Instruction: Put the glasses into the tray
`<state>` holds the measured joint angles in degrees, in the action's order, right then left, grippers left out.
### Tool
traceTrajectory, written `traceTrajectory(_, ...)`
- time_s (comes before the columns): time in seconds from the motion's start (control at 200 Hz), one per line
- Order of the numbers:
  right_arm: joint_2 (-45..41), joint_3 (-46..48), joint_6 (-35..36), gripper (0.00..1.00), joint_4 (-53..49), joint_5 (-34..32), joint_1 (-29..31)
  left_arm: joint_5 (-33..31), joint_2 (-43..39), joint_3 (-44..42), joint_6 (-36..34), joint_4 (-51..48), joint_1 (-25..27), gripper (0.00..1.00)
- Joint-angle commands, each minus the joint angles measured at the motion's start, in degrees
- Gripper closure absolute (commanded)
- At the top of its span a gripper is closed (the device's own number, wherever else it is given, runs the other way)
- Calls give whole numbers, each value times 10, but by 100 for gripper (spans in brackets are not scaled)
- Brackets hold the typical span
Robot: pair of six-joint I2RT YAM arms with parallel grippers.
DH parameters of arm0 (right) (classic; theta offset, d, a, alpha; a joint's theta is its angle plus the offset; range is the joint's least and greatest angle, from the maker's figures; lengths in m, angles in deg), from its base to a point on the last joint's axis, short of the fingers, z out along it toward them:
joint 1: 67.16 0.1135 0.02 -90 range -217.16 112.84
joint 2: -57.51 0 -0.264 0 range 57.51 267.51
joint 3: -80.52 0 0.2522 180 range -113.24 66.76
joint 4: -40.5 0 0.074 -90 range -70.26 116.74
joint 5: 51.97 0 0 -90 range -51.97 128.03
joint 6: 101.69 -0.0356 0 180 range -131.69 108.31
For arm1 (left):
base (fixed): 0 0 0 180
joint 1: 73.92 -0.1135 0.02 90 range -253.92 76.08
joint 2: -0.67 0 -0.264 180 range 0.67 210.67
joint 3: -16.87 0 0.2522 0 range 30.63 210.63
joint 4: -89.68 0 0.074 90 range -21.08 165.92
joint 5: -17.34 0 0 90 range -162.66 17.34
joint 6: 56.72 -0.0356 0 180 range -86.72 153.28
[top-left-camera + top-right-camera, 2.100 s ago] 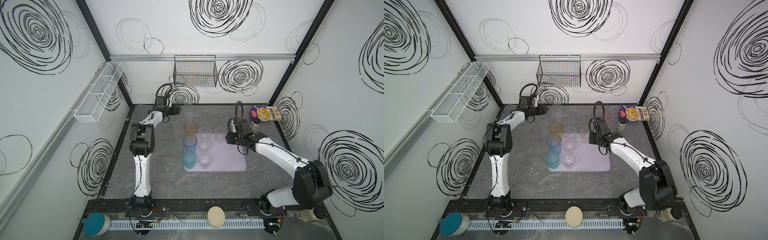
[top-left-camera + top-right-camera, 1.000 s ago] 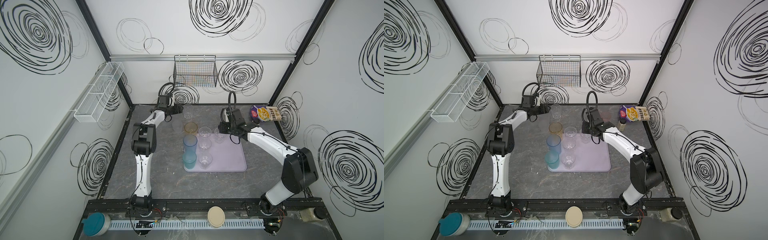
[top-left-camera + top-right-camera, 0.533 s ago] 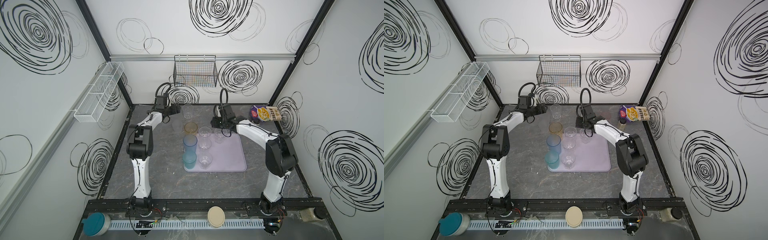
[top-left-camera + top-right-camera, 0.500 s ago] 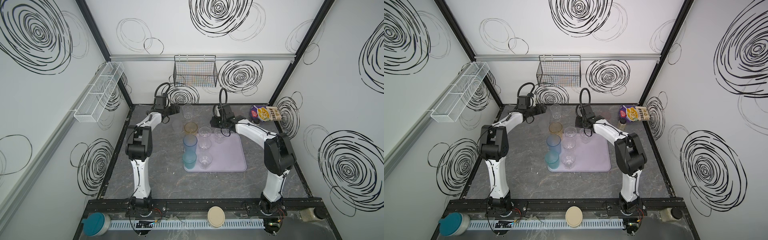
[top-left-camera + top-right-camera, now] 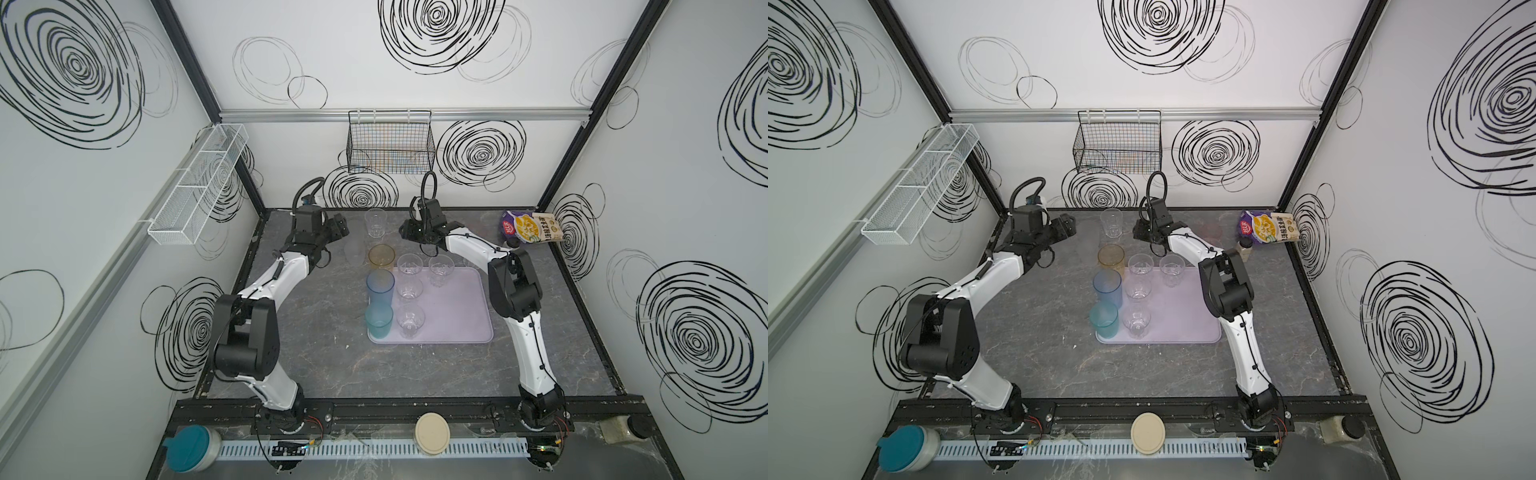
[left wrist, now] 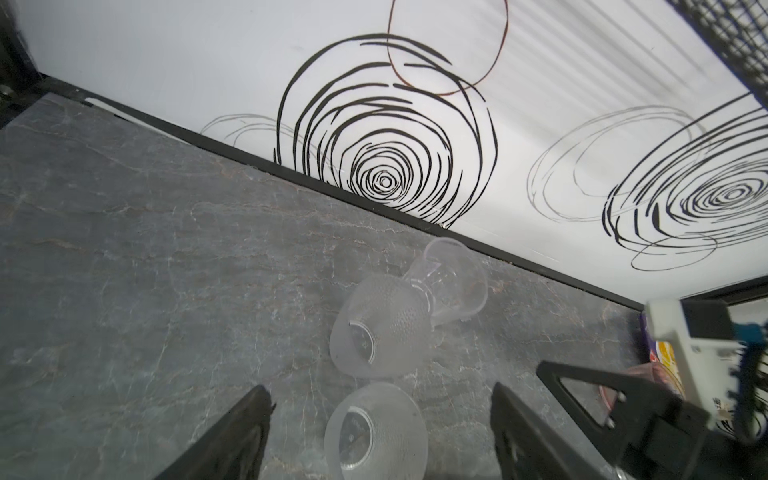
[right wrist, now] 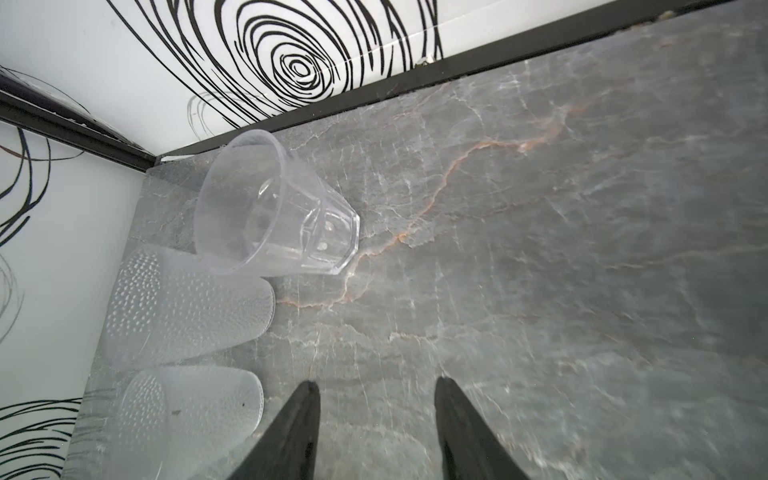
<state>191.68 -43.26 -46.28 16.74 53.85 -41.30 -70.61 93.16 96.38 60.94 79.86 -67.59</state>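
The lilac tray (image 5: 453, 316) holds an amber glass (image 5: 381, 257), a tall blue glass (image 5: 380, 286), a teal glass (image 5: 379, 320) and several clear glasses. A clear tumbler (image 5: 375, 222) (image 7: 274, 208) stands behind the tray on the table. Two frosted glasses (image 6: 384, 332) (image 6: 376, 432) stand near it, also seen in the right wrist view (image 7: 183, 307) (image 7: 187, 419). My left gripper (image 6: 382, 399) (image 5: 340, 226) hovers open above the nearer frosted glass without touching it. To the right of the clear tumbler, my right gripper (image 7: 376, 386) (image 5: 405, 232) is open over bare table.
A snack bag (image 5: 532, 226) and a small bottle (image 5: 1244, 249) sit at the back right. A black wire basket (image 5: 390, 145) hangs on the back wall and a white mesh shelf (image 5: 199, 187) on the left wall. A teal-lidded jar (image 5: 191, 446) and a cream lid (image 5: 432, 430) lie beyond the front rail.
My right arm has swung from the tray's back right corner leftward to the back middle, and its jaws have widened a little. The left gripper has opened slightly wider near the frosted glasses.
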Motion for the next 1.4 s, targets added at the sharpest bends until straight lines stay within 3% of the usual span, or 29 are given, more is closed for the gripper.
traceTrajectory(0.0,25,-54,-17,47,28,17,2,-52,-50,-54,19,39,21,14)
traceTrajectory(0.335,116,-171,-45,35,55,37,6,-81,-117,-156,26,71,55,13)
traceTrajectory(0.54,179,-266,-53,33,63,28,11,-78,-118,-170,20,72,55,13)
traceTrajectory(0.775,212,-295,-60,29,110,-10,26,-70,-118,-184,15,71,55,13)
traceTrajectory(1.106,248,-318,-99,31,140,-20,17,-62,-115,-187,14,77,59,13)
traceTrajectory(1.396,245,-307,-126,46,106,-9,-2,-56,-107,-194,21,89,60,13)
